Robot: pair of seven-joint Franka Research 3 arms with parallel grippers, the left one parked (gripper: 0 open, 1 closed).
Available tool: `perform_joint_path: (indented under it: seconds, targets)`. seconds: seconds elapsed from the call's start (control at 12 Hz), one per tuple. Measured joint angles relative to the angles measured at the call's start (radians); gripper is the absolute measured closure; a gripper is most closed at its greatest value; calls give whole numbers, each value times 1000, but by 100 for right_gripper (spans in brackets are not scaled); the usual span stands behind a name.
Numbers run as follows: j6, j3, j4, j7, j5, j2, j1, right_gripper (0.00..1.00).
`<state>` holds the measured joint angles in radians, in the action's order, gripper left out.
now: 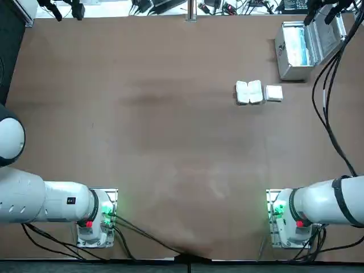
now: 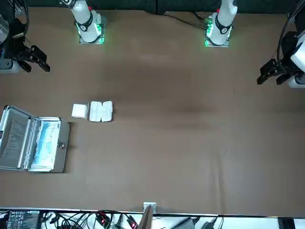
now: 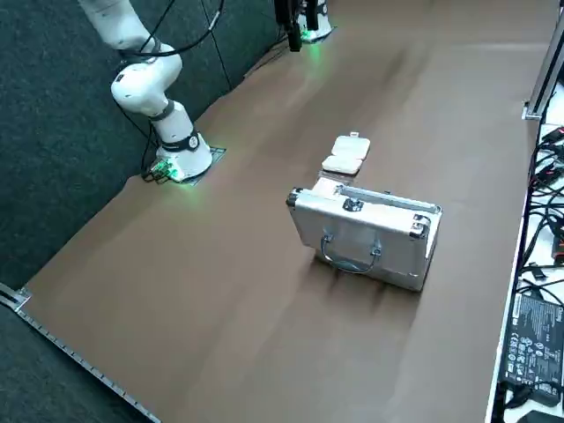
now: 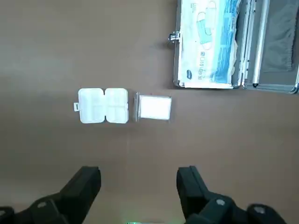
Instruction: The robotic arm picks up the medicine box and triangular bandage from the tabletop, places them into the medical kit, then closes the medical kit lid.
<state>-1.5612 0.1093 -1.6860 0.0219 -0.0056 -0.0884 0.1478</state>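
Medicine box (image 4: 92,106) sits on brown tabletop (image 4: 42,154) beyond our right gripper (image 4: 139,171), spread wide and empty; we can't read the blue-white packet's (image 4: 198,60) print.

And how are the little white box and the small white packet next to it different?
The box lies spread in two halves, while the packet is one piece. The box has a little tab on its side; the packet has a see-through edge instead. The box is wider than the packet. Both are white and lie on the table.
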Motion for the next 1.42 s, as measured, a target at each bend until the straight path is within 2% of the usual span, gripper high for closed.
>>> perform_joint_path:
  seconds: [0.33,0.58,1.08,1.17,1.42]
  targets:
    - [0,-2,-1,0,0,22,1,0]
    - [-25,-10,-9,0,2,74,25,0]
    - [-202,-18,-17,26,11,275,95,0]
    - [-266,-18,-17,105,17,334,120,0]
    - [-348,-19,-17,251,16,410,188,0]
